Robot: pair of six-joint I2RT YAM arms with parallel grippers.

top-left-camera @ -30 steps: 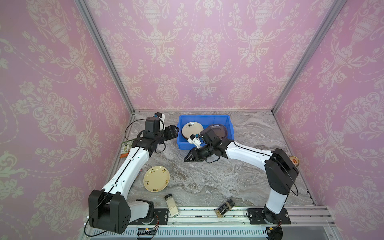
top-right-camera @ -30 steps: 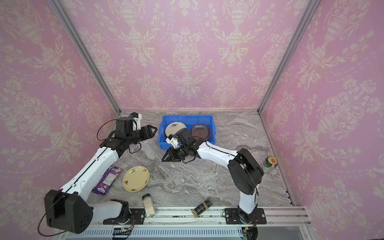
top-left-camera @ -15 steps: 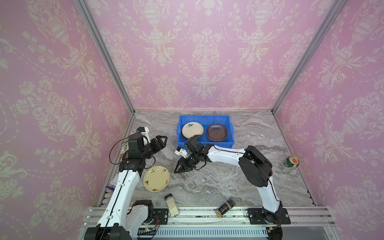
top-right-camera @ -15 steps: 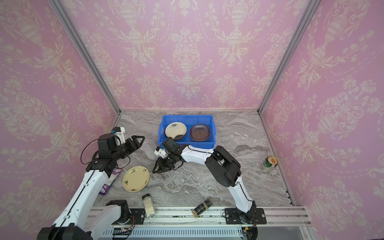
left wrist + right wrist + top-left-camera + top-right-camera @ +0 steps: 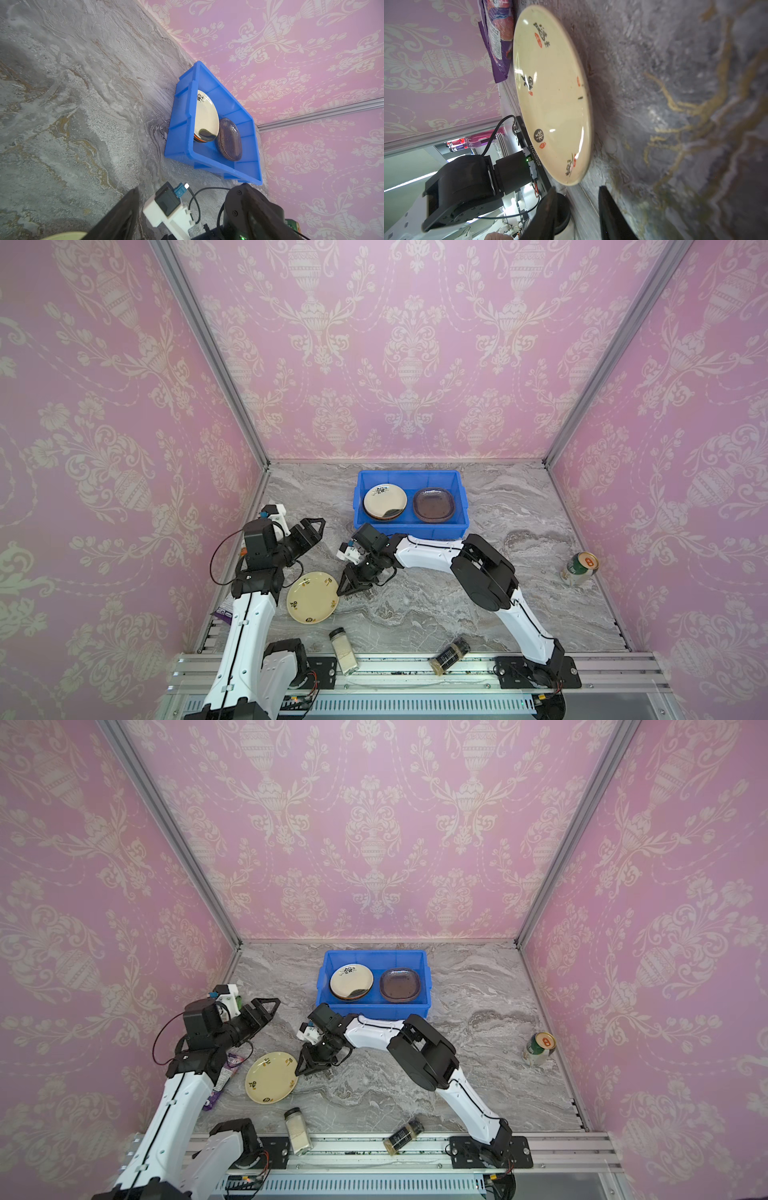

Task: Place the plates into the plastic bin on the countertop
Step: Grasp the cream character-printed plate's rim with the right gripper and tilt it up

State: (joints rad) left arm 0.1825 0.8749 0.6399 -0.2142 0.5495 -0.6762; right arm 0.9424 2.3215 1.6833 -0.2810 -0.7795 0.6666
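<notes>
Sliding in low to catch its edge looks wisest, as the right gripper (image 5: 349,591), half open and empty, sits just right of the cream plate (image 5: 312,597) lying flat on the near-left countertop (image 5: 415,605), the blue bin (image 5: 409,479) far behind, left gripper (image 5: 313,531) wide open, empty.

Left pincer (image 5: 319,529) drew back from the plastic bin (image 5: 409,527); right pincer (image 5: 351,591) neared the cream plate (image 5: 312,596).
</notes>
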